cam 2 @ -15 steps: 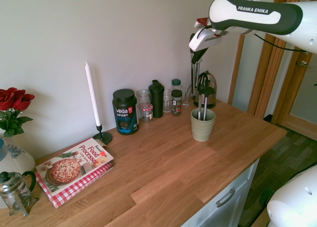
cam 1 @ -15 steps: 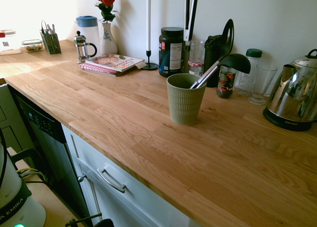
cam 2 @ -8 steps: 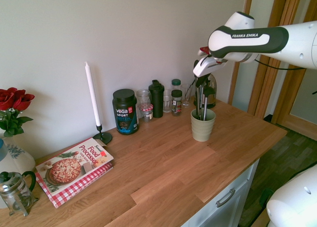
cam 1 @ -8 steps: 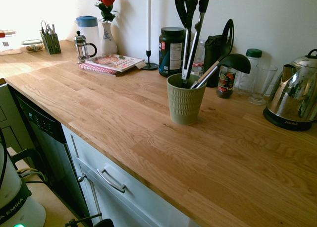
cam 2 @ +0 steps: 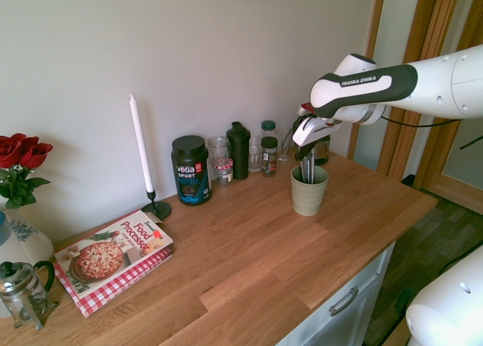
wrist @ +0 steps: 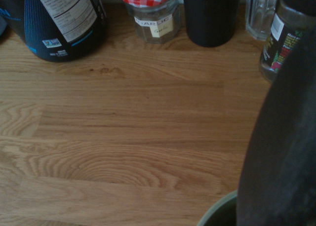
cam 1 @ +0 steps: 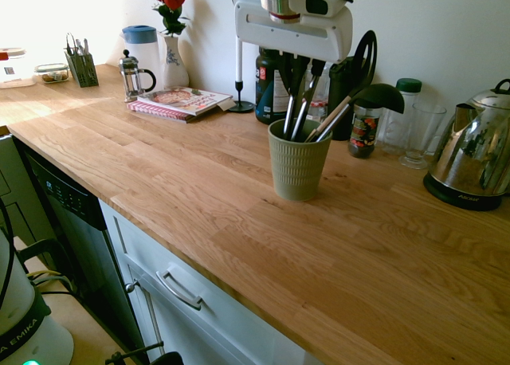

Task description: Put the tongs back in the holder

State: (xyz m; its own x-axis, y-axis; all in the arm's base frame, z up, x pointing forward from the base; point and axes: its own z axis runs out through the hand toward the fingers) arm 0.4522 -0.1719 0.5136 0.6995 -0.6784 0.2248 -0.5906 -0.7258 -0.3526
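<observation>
Holder [cam 1: 297, 168] is standing on counter [cam 1: 199, 190], w/ tongs [cam 1: 298, 114] & ladle [cam 1: 358, 104] sitting in it. Tub [cam 2: 190, 169], jars, kettle [cam 1: 474, 159] are standing behind, along wall. Book [cam 2: 113, 257] & candle [cam 2: 143, 156] are further along counter.

"FRANKA EMIKA" in white letters on dark band of robot arm [cam 2: 364, 81]. "EMIKA" on arm base [cam 1: 20, 329] at lower left. "Vega SPORT" on black tub [cam 2: 190, 170] by wall. "Food Processor" on cookbook [cam 2: 113, 254] with pizza cover. Handwritten label on checked-lid jar [wrist: 154, 19] reads "GARLIC". Kettle [cam 1: 472, 154] base lettering too small.
</observation>
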